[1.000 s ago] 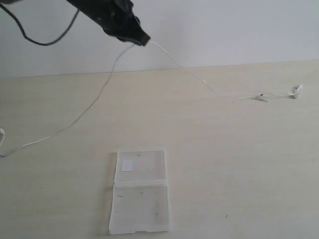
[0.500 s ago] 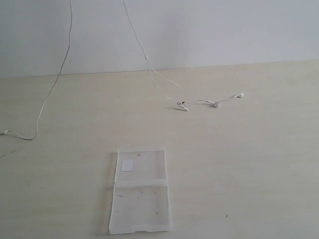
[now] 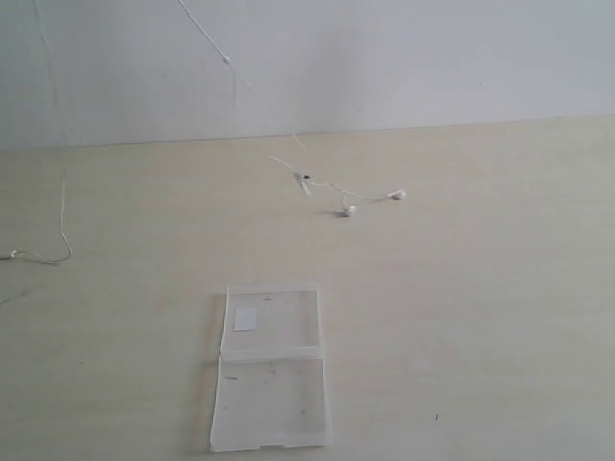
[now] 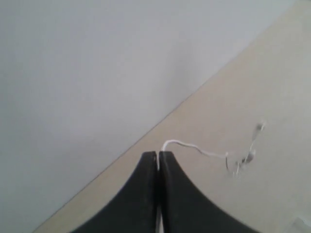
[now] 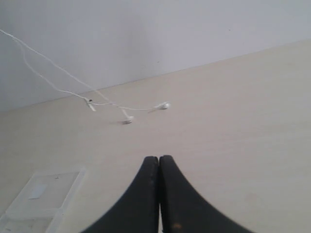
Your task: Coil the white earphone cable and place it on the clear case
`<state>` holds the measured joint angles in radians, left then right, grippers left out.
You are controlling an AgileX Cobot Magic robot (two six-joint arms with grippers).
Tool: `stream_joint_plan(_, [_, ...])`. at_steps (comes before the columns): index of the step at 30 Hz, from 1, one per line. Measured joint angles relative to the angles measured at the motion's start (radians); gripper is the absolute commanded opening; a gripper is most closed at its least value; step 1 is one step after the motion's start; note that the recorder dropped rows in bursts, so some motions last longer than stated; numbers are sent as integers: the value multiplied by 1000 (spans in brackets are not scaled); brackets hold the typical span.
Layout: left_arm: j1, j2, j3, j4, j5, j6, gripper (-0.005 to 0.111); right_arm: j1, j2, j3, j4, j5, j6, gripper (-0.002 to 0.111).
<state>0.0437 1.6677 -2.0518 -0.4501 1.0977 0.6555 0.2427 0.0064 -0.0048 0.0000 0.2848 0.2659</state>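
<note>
The white earphone cable (image 3: 227,61) hangs from above the exterior view's top edge in two strands. One strand drops to the earbuds (image 3: 348,210) on the table's far middle; the other (image 3: 63,206) falls at the far left, its plug end lying on the table. My left gripper (image 4: 158,154) is shut on the white earphone cable (image 4: 194,146), held high off the table. My right gripper (image 5: 159,158) is shut with nothing in it, above the table with the earbuds (image 5: 127,119) beyond it. The clear case (image 3: 270,367) lies open and flat at the front middle.
A pale wall (image 3: 432,58) runs along the table's far edge. Neither arm shows in the exterior view.
The left gripper has risen out of the exterior view with the cable. The earbuds have been dragged left across the table, and the left strand now hangs nearly straight down.
</note>
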Motion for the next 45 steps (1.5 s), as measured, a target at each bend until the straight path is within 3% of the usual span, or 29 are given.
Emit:
stream_joint_plan(5, [70,-105,0,-113,-64,36,0,0,0,0,0,0,0,0])
stream_joint_plan(8, [72,-151,0,-180,-80,70,0,0,0,0,0,0,0,0])
stream_joint_plan(23, [72,-323,0,-186,-104,92,0,0,0,0,-17,0,-72,0])
stream_joint_plan(28, [72,-352,0,-188,-104,85,0,0,0,0,-202,-13,-140,0])
stream_joint_plan(38, [72,-365,0,-214,-100,81,0,0,0,0,-257,-422,-115,0])
stream_joint_plan(45, [72,-366,0,-232,-100,81,0,0,-2,-45,-130,-862,30,0])
